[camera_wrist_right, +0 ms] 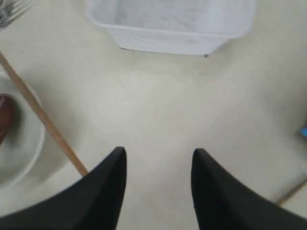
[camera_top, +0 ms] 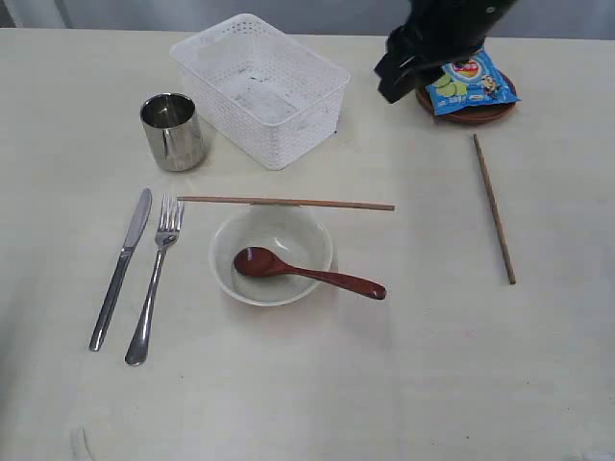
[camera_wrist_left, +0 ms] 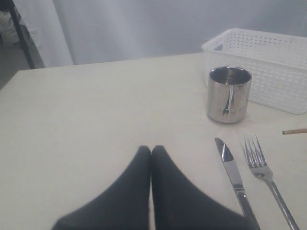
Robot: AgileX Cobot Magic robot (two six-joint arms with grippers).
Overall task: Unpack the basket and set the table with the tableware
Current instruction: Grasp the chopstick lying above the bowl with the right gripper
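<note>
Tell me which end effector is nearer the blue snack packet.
Right. The right end effector is just beside the packet; the left end effector is across the table, by the knife.

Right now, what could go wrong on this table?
The spoon leans over the bowl rim; a bump might flip it out.
One chopstick lies close by the bowl, the other chopstick far to the right; pairing them could nudge the bowl.
The packet sits on the plate, so lifting the plate might spill it.

A blue snack packet (camera_top: 469,82) with yellow-green print lies at the far right.
</note>
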